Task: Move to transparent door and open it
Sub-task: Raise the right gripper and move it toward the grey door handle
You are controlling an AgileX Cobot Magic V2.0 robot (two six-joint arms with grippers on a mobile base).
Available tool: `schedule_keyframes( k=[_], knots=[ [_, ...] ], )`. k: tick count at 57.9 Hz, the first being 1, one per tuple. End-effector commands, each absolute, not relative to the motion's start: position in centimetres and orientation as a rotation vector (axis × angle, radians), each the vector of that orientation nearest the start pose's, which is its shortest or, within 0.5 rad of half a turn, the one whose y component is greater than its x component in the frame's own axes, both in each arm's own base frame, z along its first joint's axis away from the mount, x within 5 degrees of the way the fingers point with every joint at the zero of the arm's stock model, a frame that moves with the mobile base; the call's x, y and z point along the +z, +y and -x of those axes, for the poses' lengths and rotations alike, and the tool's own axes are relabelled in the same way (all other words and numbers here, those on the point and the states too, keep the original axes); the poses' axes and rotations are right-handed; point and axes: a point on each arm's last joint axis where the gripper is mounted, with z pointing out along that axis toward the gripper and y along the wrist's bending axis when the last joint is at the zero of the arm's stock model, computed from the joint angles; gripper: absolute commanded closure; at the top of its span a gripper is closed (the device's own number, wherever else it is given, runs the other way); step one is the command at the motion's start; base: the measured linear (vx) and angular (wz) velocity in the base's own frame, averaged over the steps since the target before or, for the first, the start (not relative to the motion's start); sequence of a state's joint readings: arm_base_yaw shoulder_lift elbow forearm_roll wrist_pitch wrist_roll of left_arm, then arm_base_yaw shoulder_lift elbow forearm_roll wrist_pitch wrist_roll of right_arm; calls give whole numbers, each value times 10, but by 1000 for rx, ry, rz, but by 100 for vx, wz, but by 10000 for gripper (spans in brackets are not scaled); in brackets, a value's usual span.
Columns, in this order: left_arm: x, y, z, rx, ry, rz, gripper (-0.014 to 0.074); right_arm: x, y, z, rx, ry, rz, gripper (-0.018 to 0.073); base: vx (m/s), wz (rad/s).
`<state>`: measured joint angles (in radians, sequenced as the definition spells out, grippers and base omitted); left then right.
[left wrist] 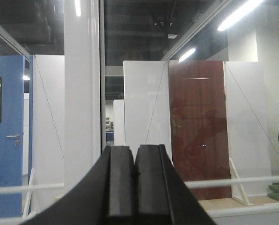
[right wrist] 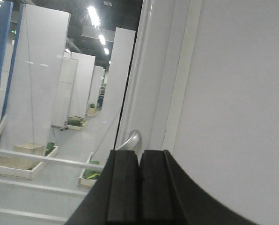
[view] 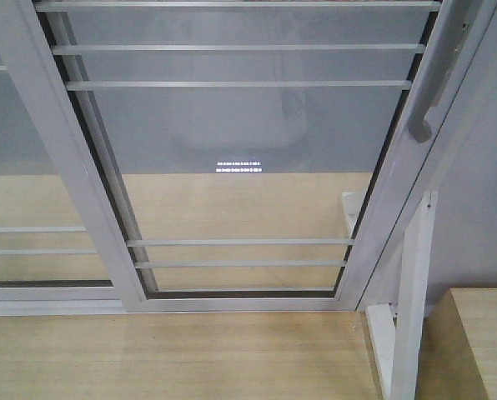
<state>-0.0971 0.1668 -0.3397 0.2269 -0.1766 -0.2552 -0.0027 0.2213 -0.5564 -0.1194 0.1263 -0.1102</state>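
Observation:
The transparent door point(view: 396, 171) fills the front view: clear glass in a white frame, close ahead. Its curved grey handle point(view: 429, 92) sits on the right stile at the top right. In the right wrist view the handle's rounded end point(right wrist: 133, 138) shows just above my right gripper point(right wrist: 140, 153), which is shut and holds nothing. The door's white stile point(right wrist: 153, 84) rises behind it. My left gripper point(left wrist: 134, 149) is shut and empty too, facing the glass beside a white frame post point(left wrist: 81, 93). Neither gripper shows in the front view.
Thin horizontal bars point(view: 240, 242) cross the glass. A bare white post with a white brace point(view: 414, 283) stands right of the door, beside a wooden box point(view: 482, 342). A pale wooden floor point(view: 173, 358) lies below. Behind the glass are a red-brown door point(left wrist: 200, 126) and a blue door point(left wrist: 6, 126).

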Motion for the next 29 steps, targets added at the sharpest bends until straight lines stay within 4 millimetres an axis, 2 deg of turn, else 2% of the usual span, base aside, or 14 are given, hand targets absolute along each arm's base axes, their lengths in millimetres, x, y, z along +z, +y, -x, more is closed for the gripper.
schedule_keyframes(
  k=[1, 6, 15, 22, 29],
  knots=[
    [368, -10, -57, -155, 1096, -73, 600, 405, -2, -55, -305, 1223, 191, 564, 0, 0],
    [376, -12, -77, -156, 1153, -73, 600, 405, -2, -83, -327, 1298, 225, 564, 0, 0],
    [358, -16, -119, -154, 1331, -75, 599, 384, -2, -134, -262, 1502, 216, 564, 0, 0],
    [344, -18, -141, -155, 1438, -71, 599, 365, -2, -163, -207, 1632, 192, 561, 0, 0],
    [332, -20, -158, -153, 1518, -72, 593, 350, -2, -183, -155, 1721, 158, 545, 0, 0]
  ],
)
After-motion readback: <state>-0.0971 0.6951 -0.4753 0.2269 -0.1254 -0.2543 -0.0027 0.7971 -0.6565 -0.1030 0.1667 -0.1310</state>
